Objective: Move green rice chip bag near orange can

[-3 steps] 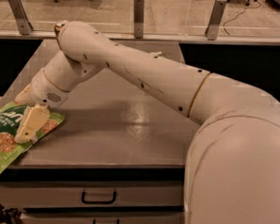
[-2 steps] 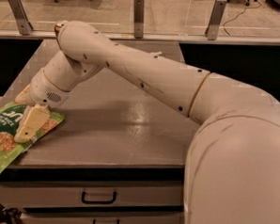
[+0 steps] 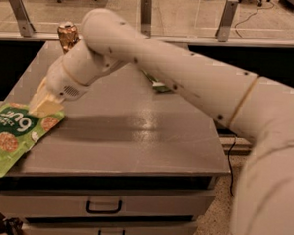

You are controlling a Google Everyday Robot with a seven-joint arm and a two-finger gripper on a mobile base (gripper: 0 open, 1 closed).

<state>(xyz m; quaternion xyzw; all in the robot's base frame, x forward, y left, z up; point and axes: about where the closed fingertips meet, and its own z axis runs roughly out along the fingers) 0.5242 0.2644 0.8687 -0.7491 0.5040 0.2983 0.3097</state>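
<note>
My pincer (image 3: 43, 103) is clamped on the upper right edge of the green rice chip bag (image 3: 10, 137), which overhangs the front left corner of the bench (image 3: 136, 138). The orange can (image 3: 68, 35) stands at the far left edge, almost straight back from my pincer. I judge the carry runs rearward, roughly along the bag's long axis.

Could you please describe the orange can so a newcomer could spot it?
On the grey table, look to the far left corner, beyond the gripper at the green rice chip bag. The orange can stands there: small, shiny copper with a silver top, unlike the flat green bag.
</note>
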